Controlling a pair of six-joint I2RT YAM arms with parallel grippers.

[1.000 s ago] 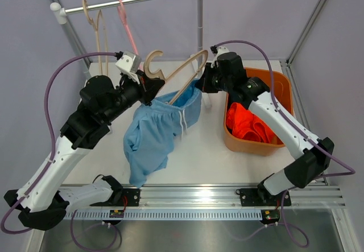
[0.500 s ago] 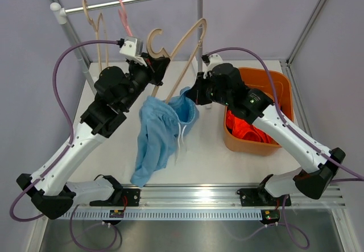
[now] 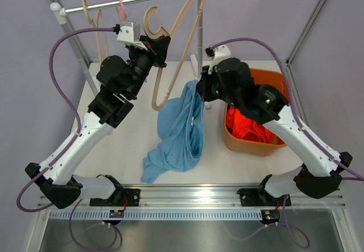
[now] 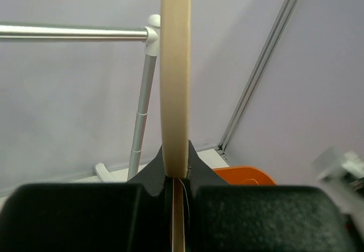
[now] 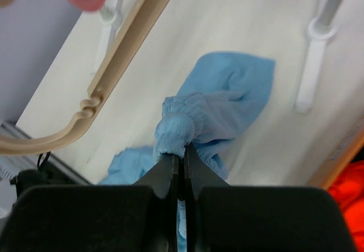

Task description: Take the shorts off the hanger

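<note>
The light blue shorts [image 3: 182, 132] hang as one long, narrow bundle just left of the orange bin [image 3: 250, 144]. The long axis runs from a bunched top end, level with the bin's far rim, down and toward the near-left. The lower end lies crumpled on the table [image 3: 114, 161], out past the bin's near-left corner. The waistband end points up and the loose legs trail downward.

The right gripper [image 3: 196, 87] is clenched on that top end. In the right wrist view its two fingers are pressed almost together, with a knot of ribbed blue fabric pinched between the tips.

The left gripper [image 3: 154, 44] is clamped tight on the wooden hanger [image 4: 174, 64], well to the left of the bin and higher than the shorts. In the left wrist view the hanger's edge rises straight out from between the closed fingers. The hanger is tilted, with one tip up by the clothes rail [image 3: 114, 3] and the other low beside the upper part of the shorts. In the right wrist view its bar passes beside the blue bundle, apart from it.

Orange shorts [image 3: 247, 127] lie heaped inside the bin.
</note>
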